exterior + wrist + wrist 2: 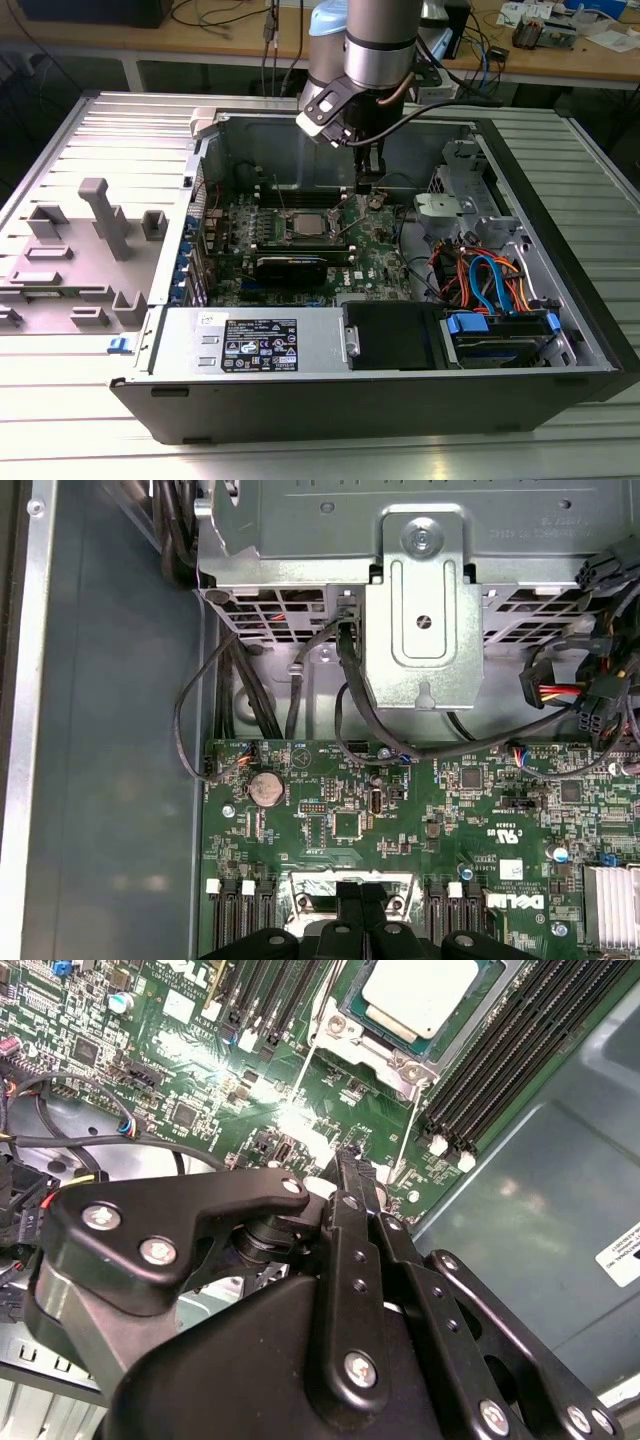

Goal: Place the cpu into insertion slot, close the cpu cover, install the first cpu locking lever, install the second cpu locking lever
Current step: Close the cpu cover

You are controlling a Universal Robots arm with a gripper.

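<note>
The cpu (304,226) lies with its silver top up in the insertion slot (322,236) on the green board, inside the open computer case. In the second wrist view the cpu (420,995) shows through the window of the silvery cpu cover (400,1048), which lies flat around it. Two thin wire levers (303,1075) (405,1130) run out from the socket's sides toward me. My gripper (368,185) hangs over the board just to the exterior view's right of the socket. Its black fingers (347,1175) are pressed together and hold nothing. The gripper (360,915) stands apart from the cpu.
Black memory slots (520,1050) flank the socket. A long black card (290,266) lies in front of it. A metal drive cage (420,600) and bundled cables (480,280) fill the case on the exterior view's right. A grey plastic fixture (90,250) sits outside the case on the left.
</note>
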